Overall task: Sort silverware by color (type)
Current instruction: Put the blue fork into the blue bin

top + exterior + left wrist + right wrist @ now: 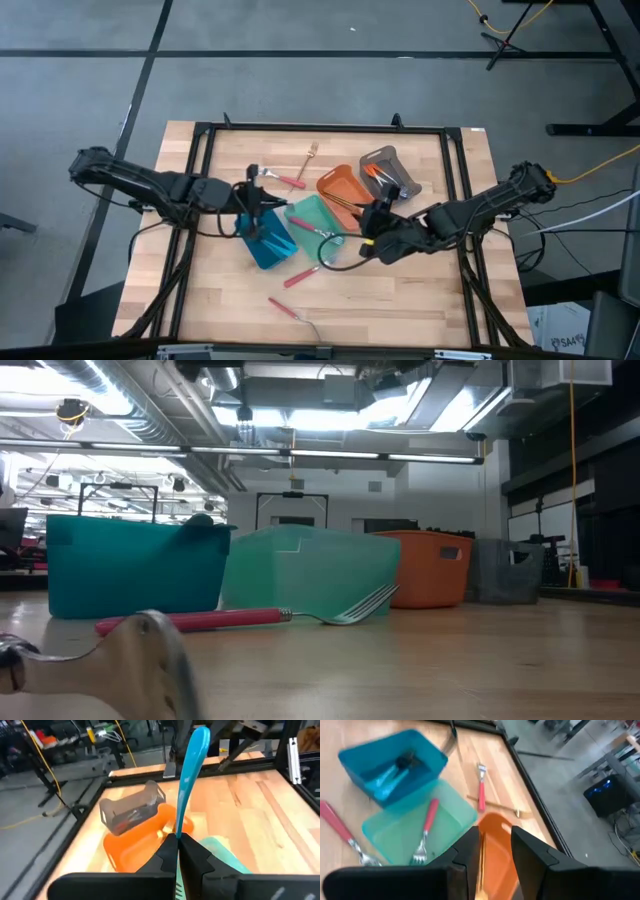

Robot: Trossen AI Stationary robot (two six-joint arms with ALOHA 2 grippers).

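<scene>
Wooden desk [420, 290] carried four trays mid-surface. Left end effector [178, 845] was clamped on a blue-handled utensil [191, 775], held upright above the blue tray [266, 243]. Right end effector [495, 851] hung parted over the orange tray [501, 860]. One red-handled fork [426, 832] lay in the teal tray [400, 837], others scattered on the desk
</scene>
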